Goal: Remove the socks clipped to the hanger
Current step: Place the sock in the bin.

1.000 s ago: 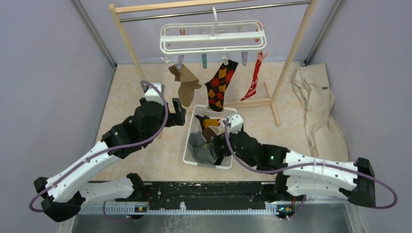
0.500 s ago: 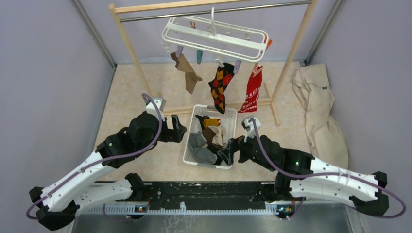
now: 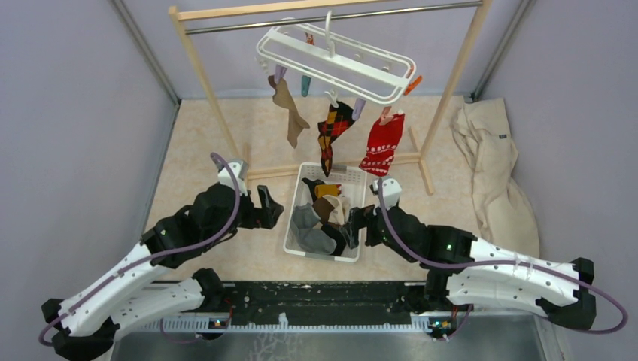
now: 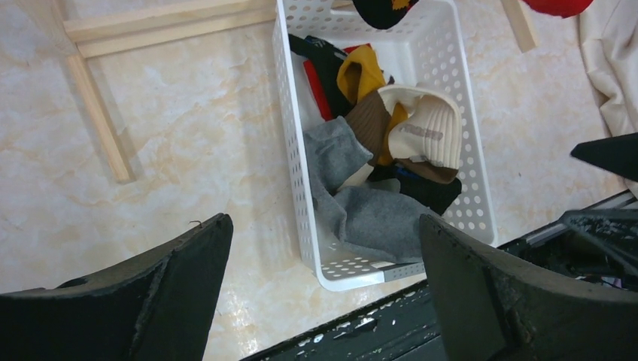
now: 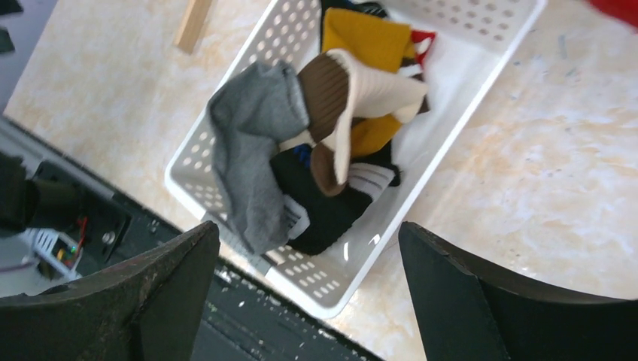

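Left wrist view: the left gripper (image 4: 323,222) has its two black fingers spread wide with nothing between them, hovering above the marbled tabletop (image 4: 188,113) beside the near left corner of a white perforated basket (image 4: 292,162). Right wrist view: the right gripper (image 5: 308,226) is likewise spread wide and empty, poised over the basket's near end. Inside the basket lies a loose heap: a grey sock (image 4: 361,210) nearest the arms, a cream sock (image 4: 425,135) folded over a brown sock (image 4: 369,120), a mustard sock (image 4: 357,71) behind them, and dark ones underneath (their patterns are hard to make out). From the top external view, the white hanger (image 3: 331,64) hangs tilted, right side lower, by its hook from the metal rod (image 3: 248,25) of a wooden rack (image 3: 207,83), well beyond both grippers. Three socks are clipped to it: a tan sock (image 3: 290,113) on the left, an argyle sock (image 3: 331,131) in the middle with its toe above the basket's far rim, and a red patterned sock (image 3: 382,143) on the right. The rack's base bars lie on the table between basket and back wall. A beige cloth (image 3: 493,165) is bunched against the right wall.
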### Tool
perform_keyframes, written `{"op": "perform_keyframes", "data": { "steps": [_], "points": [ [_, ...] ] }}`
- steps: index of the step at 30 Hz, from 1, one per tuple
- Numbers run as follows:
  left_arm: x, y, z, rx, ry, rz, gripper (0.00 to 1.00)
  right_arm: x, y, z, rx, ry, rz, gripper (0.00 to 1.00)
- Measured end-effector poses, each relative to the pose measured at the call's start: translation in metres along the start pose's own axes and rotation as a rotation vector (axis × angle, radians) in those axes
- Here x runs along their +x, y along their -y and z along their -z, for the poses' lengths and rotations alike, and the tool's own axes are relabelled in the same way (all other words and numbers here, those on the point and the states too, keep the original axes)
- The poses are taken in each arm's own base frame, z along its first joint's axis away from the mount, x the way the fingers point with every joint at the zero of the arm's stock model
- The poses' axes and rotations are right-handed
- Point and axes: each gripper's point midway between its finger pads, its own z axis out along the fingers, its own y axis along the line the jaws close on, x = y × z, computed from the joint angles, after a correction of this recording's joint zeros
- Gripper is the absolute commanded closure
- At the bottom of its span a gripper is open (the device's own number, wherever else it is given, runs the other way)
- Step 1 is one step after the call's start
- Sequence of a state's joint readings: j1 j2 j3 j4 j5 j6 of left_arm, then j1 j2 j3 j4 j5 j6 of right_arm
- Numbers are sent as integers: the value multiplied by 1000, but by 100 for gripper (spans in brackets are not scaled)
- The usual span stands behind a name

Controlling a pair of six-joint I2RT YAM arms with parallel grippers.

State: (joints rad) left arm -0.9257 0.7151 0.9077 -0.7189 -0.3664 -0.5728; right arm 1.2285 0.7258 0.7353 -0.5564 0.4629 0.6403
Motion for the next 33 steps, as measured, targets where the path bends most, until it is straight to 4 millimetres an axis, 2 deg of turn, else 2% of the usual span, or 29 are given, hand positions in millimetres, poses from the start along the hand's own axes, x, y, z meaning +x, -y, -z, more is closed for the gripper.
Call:
{"op": "perform_keyframes", "data": {
  "steps": [3,6,12,20,27,29,33],
  "points": [
    [8,-2,-6,-14,-25,3,1,-9,9,-6,73,46,4,14],
    [16,-4,-11,-27,-47,1,1,-20,10,-13,120,81,9,17],
    [13,-5,-4,-13,-23,30,1,-25,20,-26,224,106,21,18],
    [16,-8,0,-5,-11,63,1,-48,48,-16,288,195,-97,17],
    [26,-10,-6,-20,-42,61,1,-39,78,-13,359,191,-133,9],
    [27,-10,-7,-22,-45,62,1,-35,83,-11,369,184,-130,2],
    [27,-9,-8,-25,-47,64,1,-40,84,-2,350,212,-136,1]
  ]
}}
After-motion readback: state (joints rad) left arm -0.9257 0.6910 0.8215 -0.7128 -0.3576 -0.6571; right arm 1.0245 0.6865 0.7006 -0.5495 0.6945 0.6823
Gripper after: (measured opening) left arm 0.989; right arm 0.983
